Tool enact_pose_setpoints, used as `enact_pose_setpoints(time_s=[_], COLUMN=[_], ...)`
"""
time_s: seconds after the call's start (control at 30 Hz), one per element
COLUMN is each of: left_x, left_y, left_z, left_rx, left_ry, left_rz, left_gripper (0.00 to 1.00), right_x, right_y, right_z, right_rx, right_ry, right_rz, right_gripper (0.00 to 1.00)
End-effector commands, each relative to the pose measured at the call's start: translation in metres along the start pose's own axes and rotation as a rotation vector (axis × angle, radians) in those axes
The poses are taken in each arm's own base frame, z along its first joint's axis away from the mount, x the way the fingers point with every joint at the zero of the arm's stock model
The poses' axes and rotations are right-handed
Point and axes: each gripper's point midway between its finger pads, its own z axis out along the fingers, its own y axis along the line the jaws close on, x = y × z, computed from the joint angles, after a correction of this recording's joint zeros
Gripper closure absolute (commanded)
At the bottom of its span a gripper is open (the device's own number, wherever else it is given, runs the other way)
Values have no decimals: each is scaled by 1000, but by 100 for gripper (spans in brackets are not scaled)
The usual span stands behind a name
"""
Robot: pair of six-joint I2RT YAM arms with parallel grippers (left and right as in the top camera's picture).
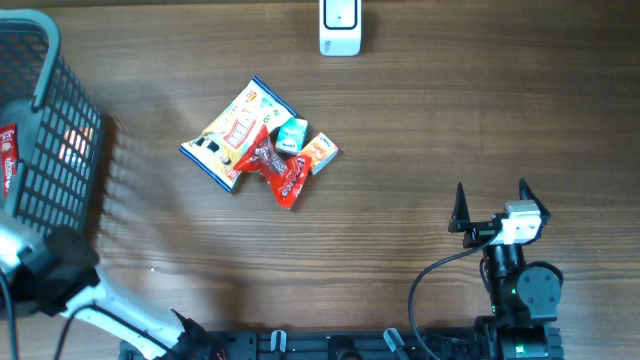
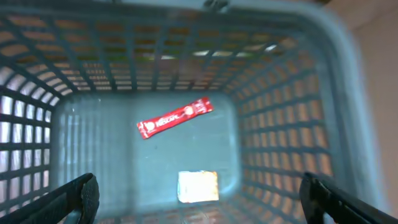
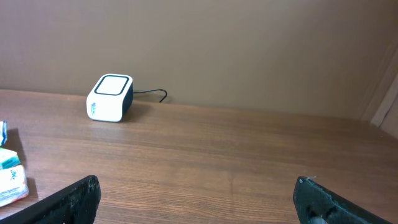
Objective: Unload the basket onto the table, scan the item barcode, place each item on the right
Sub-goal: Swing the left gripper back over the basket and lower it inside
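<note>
Two open, empty fingers marked the right gripper [image 1: 491, 200] above the wooden table [image 1: 400, 250], while the left gripper [image 2: 199, 199], just as wide and holding nothing, hung over the mesh basket [image 1: 45, 150]. The pile of snack packets [image 1: 262, 145] lay well to the right gripper's left and slightly farther out, its red wrapper [image 1: 283, 175] running diagonally; neither arm looked clearly nearer.

Blue-grey lattice basket [image 2: 280, 112], red sachet [image 2: 174, 119], white scanner [image 3: 110, 98]
</note>
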Motion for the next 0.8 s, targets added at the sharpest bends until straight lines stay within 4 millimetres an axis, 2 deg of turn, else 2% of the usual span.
enact_pose_setpoints(time_s=[0.0, 0.13, 0.27, 0.33, 0.57, 0.77], left_x=[22, 44, 74, 82, 102, 147], left_y=[3, 2, -11, -11, -1, 13], left_z=[72, 112, 146, 157, 182, 201], left_rx=[-89, -129, -64, -62, -87, -31], left_ry=[119, 203, 319, 346, 419, 596], left_rz=[9, 32, 247, 346, 444, 609], left_gripper=[1, 3, 4, 4, 3, 2], right_x=[-2, -2, -2, -2, -2, -2], right_y=[-1, -1, -1, -1, -1, -1], right_z=[0, 0, 0, 0, 0, 0], right_rx=[3, 3, 3, 3, 3, 3], right_ry=[-9, -9, -9, -9, -9, -9], right_rz=[-10, -11, -10, -11, -11, -11], right_gripper=[0, 0, 0, 0, 0, 0])
